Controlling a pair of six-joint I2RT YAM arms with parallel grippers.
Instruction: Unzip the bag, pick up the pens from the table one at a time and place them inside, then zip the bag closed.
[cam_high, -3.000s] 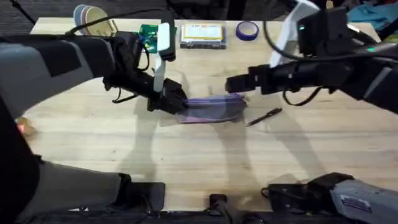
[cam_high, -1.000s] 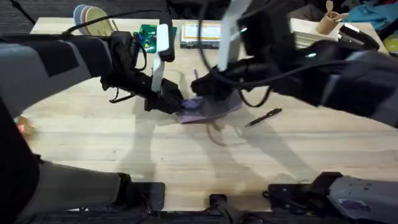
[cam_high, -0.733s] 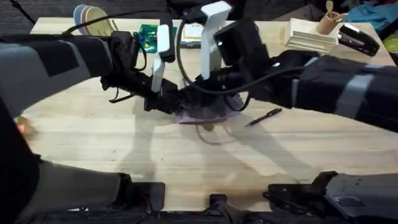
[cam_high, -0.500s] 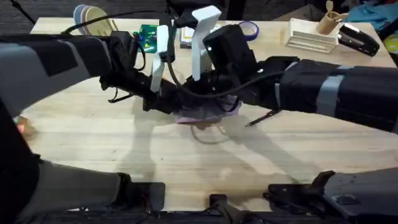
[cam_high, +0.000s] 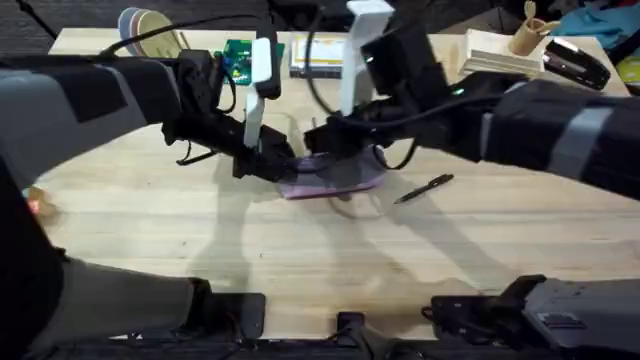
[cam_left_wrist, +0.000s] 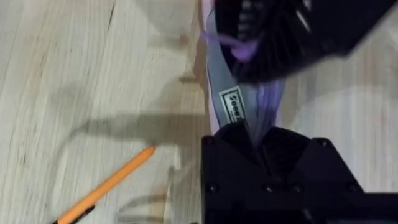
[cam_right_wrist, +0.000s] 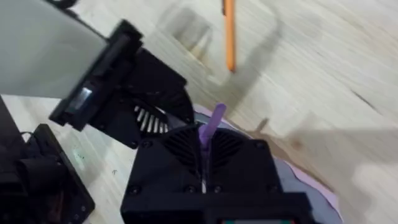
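My left pincer (cam_high: 283, 165) was clamped on the left end of the bag (cam_high: 335, 176), pinning it so it would not slide. In my left wrist view the purple cloth (cam_left_wrist: 249, 106) ran right in between my black fingers. My right pincer (cam_right_wrist: 203, 163) was squeezed tight on the purple pull tab (cam_right_wrist: 211, 127), which stuck up from between its fingers. I think I held the bag this way so one pincer could hold it steady while the other one dragged the zipper along. The bag lay in the middle of the tabletop (cam_high: 320, 250), a bit crumpled, with my two pincers close together over its left half. I could not tell how far the zipper was open.

The black pen (cam_high: 423, 188) lay just to the right of the bag, tilted, and nothing touched it. The orange pen (cam_left_wrist: 106, 186) lay on the wood beyond the bag, partly hidden under my arms from above. My right wrist view showed it too (cam_right_wrist: 229, 31).

At the far edge of the tabletop sat a stack of bowls (cam_high: 150, 30), a green packet (cam_high: 238, 55), a flat yellow box (cam_high: 318, 55) and a wooden holder (cam_high: 500, 55). They were well apart from the bag. My two arms crowded the bag, so the pens would be hard to reach until one arm let go.
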